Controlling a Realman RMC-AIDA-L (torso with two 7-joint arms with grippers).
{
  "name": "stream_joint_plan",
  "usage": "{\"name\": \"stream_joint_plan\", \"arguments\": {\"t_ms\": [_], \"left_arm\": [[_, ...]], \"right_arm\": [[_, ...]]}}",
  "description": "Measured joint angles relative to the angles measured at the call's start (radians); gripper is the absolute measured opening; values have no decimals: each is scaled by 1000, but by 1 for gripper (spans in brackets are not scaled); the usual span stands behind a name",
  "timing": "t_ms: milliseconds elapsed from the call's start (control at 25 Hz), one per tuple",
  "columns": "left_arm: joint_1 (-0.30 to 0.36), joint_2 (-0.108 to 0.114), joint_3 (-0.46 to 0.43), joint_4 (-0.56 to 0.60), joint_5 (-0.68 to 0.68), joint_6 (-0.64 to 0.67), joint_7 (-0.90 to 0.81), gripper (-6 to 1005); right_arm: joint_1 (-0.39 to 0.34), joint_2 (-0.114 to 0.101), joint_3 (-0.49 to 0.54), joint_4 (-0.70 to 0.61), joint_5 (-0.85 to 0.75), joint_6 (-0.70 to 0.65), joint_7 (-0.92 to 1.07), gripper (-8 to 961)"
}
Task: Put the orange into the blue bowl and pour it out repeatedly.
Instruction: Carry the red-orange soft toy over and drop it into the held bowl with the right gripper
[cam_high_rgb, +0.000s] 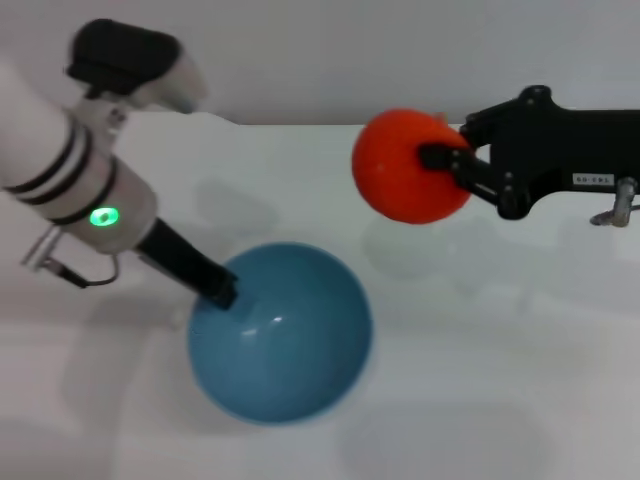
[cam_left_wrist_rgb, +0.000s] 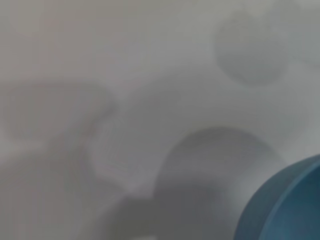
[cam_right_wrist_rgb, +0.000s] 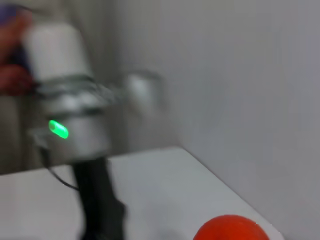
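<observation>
We carry the orange (cam_high_rgb: 408, 165) clenched in the right gripper (cam_high_rgb: 440, 160), raised beside the blue bowl (cam_high_rgb: 282, 335) — the left gripper (cam_high_rgb: 218, 290) pinches its rim, steadying it for loading.

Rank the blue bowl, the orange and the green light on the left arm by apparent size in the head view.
1. blue bowl
2. orange, raised in the right gripper, so nearer the camera
3. green light
</observation>
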Motion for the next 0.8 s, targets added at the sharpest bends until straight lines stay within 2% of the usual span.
{"name": "stream_joint_plan", "arguments": {"t_ms": [160, 320, 520, 800], "left_arm": [[-65, -7, 89, -42, -2, -23, -56, -1], [-107, -9, 145, -59, -4, -51, -96, -1], [-126, -10, 141, -63, -28, -56, -101, 0], [-130, -8, 140, -63, -54, -70, -101, -1]], "right_arm": [[33, 0, -35, -40, 5, -89, 6, 37], [53, 0, -117, -22, -37, -100, 8, 29], [49, 2, -183, -11, -134, -96, 39, 77], [50, -2, -180, 23, -148, -101, 76, 164]]}}
